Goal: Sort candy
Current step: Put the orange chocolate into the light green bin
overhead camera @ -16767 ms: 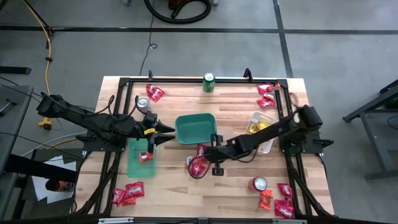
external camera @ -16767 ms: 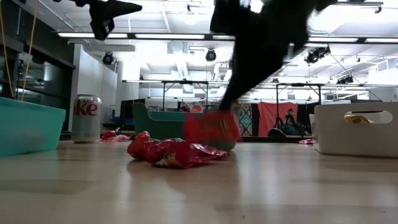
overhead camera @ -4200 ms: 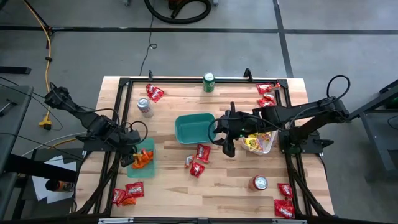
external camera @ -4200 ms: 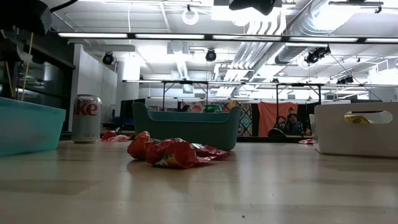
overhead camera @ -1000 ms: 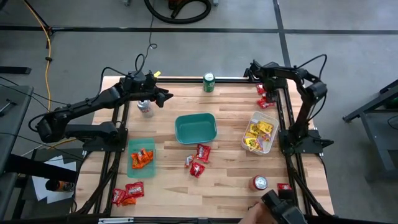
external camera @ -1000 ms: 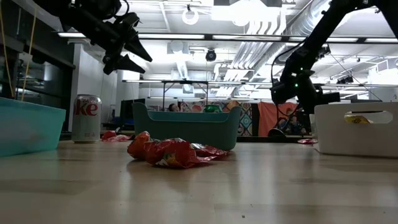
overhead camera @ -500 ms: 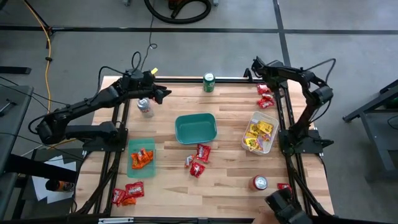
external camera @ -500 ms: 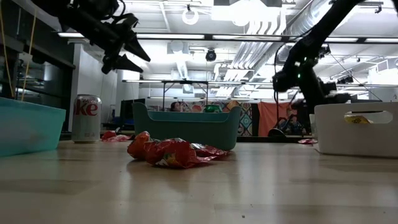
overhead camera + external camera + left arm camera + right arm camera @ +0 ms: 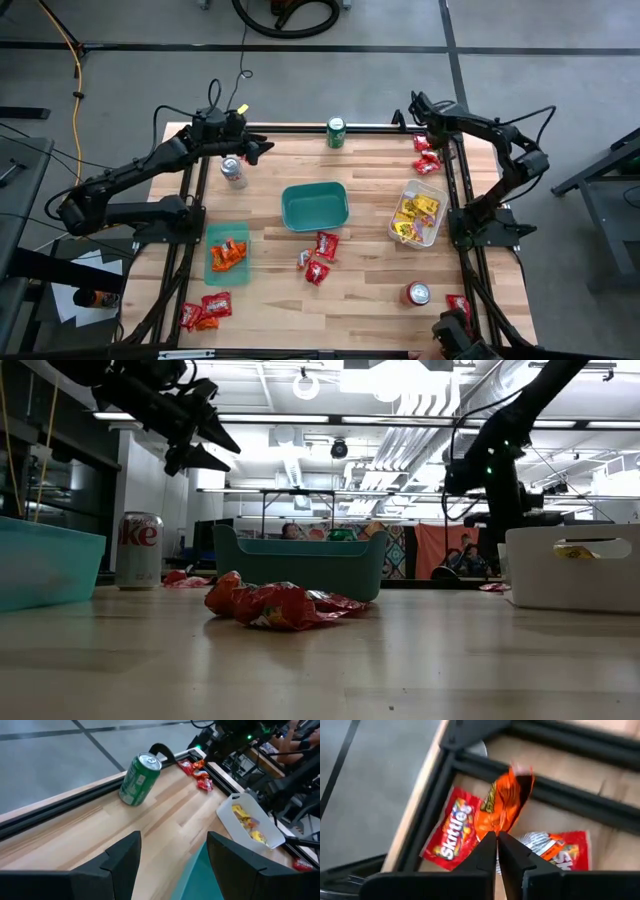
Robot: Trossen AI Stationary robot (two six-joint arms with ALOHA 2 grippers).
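My right gripper (image 9: 497, 836) is over the table's far right corner (image 9: 417, 106) and is shut on nothing, above an orange candy packet (image 9: 503, 800). Red packets (image 9: 451, 831) lie below it beside the black frame rail. My left gripper (image 9: 264, 148) hangs open above the far left of the table, next to a silver can (image 9: 232, 170); the low view shows its fingers spread (image 9: 205, 442). More candy: orange packets in the light green tray (image 9: 228, 254), yellow ones in the white bin (image 9: 414, 217), red ones mid-table (image 9: 320, 256). My right gripper holds nothing; the orange packet lies beyond its closed fingertips. The packet is crumpled and lies among the red packets by the rail.
A teal bin (image 9: 315, 205) stands mid-table, a green can (image 9: 336, 131) at the far edge, a red-silver can (image 9: 417, 293) near right. Red packets lie at the near left corner (image 9: 205, 310) and near right (image 9: 458, 303). A dark shape (image 9: 455, 337) reaches in at the near edge.
My right gripper has moved to the far right corner while its elbow swung toward the table's right edge. My left gripper has moved toward the far edge and stayed open. The dark shape at the near edge has shifted to the right.
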